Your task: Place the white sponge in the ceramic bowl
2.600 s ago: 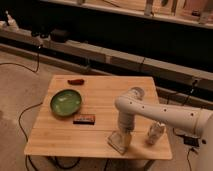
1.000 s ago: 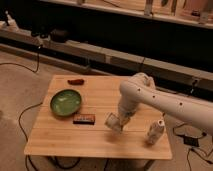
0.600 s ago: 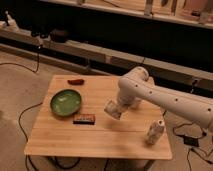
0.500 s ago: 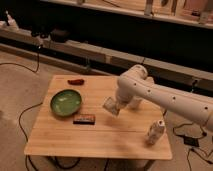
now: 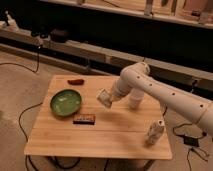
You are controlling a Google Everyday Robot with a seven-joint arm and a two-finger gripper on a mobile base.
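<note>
Spanning the frame, a wooden desk (image 5: 100,135) carries the scene as a white robot arm (image 5: 165,95) reaches across it from the right. Its hand (image 5: 106,98), pinched shut on the white sponge (image 5: 103,98), hangs above the desktop just right of the ceramic bowl (image 5: 65,102). A dark box (image 5: 84,119) lies just in front of the bowl, a white bottle (image 5: 154,132) well to its right, and a small reddish object (image 5: 75,81) behind it.
</note>
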